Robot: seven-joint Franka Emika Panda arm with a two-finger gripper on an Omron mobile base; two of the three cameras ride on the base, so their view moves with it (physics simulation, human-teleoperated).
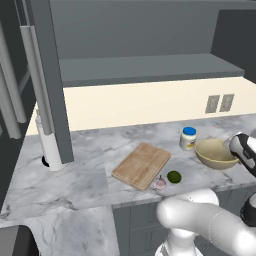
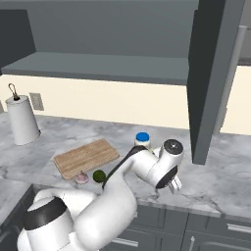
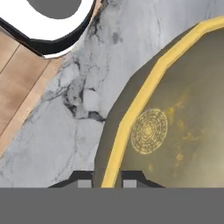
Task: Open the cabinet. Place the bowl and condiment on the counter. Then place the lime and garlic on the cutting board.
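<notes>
The tan-yellow bowl (image 1: 215, 153) sits on the marble counter (image 1: 90, 170) at the right, and its yellow rim (image 3: 131, 113) runs between my fingertips. My gripper (image 3: 108, 181) is open around that rim; the hand (image 2: 175, 185) points down over the counter. The blue-lidded condiment (image 1: 188, 138) stands just left of the bowl. The lime (image 1: 174, 176) and the garlic (image 1: 159, 183) lie on the counter by the near corner of the cutting board (image 1: 141, 165). The cabinet (image 1: 150, 67) above stands open, its shelf bare.
One open cabinet door (image 1: 50, 85) hangs over the counter's left part, the other (image 2: 211, 73) over its right. A white paper towel roll (image 2: 22, 120) stands at the far left. Wall sockets (image 1: 219, 103) sit behind the bowl.
</notes>
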